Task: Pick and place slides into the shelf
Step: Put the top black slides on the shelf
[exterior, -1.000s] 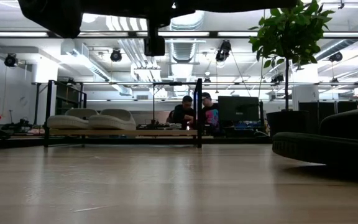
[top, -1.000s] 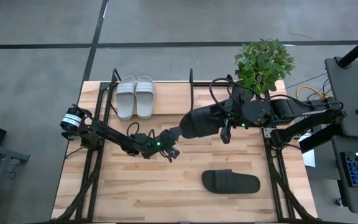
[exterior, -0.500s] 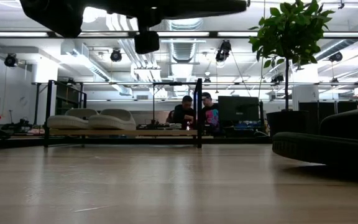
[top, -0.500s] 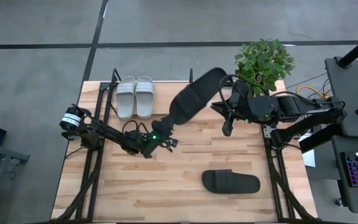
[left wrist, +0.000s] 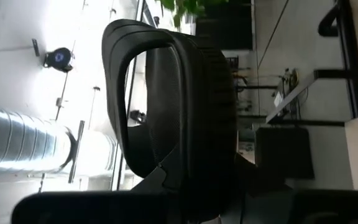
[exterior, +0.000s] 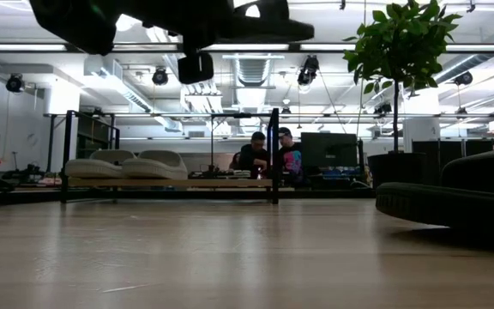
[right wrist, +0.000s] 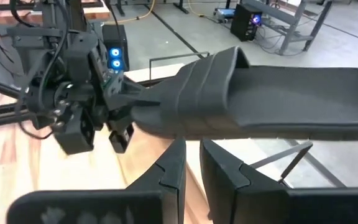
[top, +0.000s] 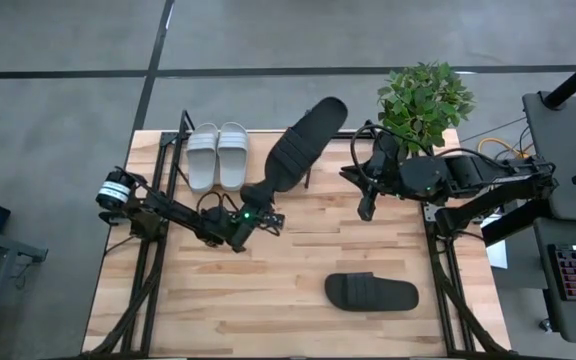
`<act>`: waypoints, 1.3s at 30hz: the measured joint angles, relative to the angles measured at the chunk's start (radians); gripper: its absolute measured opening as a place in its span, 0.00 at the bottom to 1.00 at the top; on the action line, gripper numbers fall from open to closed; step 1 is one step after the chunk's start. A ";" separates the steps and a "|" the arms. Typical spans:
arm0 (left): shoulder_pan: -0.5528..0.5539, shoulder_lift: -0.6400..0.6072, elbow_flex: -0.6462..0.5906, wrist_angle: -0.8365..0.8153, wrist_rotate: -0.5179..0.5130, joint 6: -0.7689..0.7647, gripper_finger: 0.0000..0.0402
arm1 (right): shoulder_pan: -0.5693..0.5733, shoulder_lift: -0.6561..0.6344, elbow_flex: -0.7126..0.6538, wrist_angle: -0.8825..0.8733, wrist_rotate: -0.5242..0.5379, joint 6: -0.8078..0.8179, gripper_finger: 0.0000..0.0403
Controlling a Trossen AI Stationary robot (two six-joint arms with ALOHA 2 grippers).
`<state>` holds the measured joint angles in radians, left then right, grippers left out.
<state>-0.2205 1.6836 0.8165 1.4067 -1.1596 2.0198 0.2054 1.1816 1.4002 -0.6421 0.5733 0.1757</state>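
Note:
A black slide [top: 300, 150] hangs in the air with my left gripper [top: 260, 208] shut on it. It slants from the gripper toward the far edge, its free end [top: 330, 106] beyond the shelf's right end frame [top: 308, 128]. The shelf [exterior: 170, 182] stands at the far left and holds the light pair of slides [top: 218, 155] on its board. A second black slide [top: 371, 292] lies flat on the table at the near right. My right gripper [top: 365, 208] hangs in mid-air right of the held slide, fingers [right wrist: 173, 163] almost together, touching nothing. My left gripper pinches the black slide by the end nearest its strap [right wrist: 146, 109], between its two fingers. The fingers come from the table's left, about level, and lie along the slide. The slide is lifted clear of the table and sticks out beyond the fingers toward the far right.
A potted plant [top: 423, 100] stands at the far right corner, close to my right arm. Black arm frames run along both table sides [top: 148, 260]. Bare wood lies in the table's middle [top: 268, 290]. People sit in the room behind the shelf [exterior: 268, 156].
My left gripper has turned its wrist and shifted slightly toward the table's left, swinging the black slide. The slide's free end, which lay beside my right gripper, has swept toward the far edge and now points past the shelf's right end. The held end stayed in the fingers.

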 joint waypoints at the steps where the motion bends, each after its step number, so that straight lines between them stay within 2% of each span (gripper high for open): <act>1: 0.004 0.000 0.002 0.000 -0.004 -0.001 0.07 | 0.000 0.000 0.000 -0.005 0.000 0.000 0.09; 8: 0.002 -0.062 0.030 0.003 0.001 -0.128 0.07 | 0.000 0.000 -0.009 -0.042 0.005 0.004 0.09; 18: 0.010 -0.289 0.028 0.001 -0.005 -0.160 0.07 | 0.000 -0.001 -0.013 -0.042 0.005 0.000 0.09; 21: 0.010 -0.359 0.028 0.000 -0.007 -0.225 0.07 | 0.000 -0.001 -0.018 -0.042 0.005 -0.001 0.10; 25: 0.010 -0.440 0.018 -0.027 -0.008 -0.412 0.07 | 0.000 -0.001 -0.029 -0.042 0.005 -0.002 0.10; 28: 0.010 -0.485 -0.004 -0.110 -0.004 -0.572 0.07 | 0.000 -0.001 -0.037 -0.043 0.005 -0.003 0.10; 34: 0.010 -0.542 -0.040 -0.405 0.002 -0.978 0.07 | 0.000 -0.001 -0.063 -0.042 0.005 -0.004 0.10; 39: 0.018 -0.592 -0.040 -0.647 0.050 -1.321 0.07 | 0.000 -0.001 -0.088 -0.042 0.005 -0.003 0.10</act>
<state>-0.2027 1.0912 0.7769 0.7596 -1.1095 0.6992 0.2050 1.1805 1.3122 -0.6839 0.5780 0.1722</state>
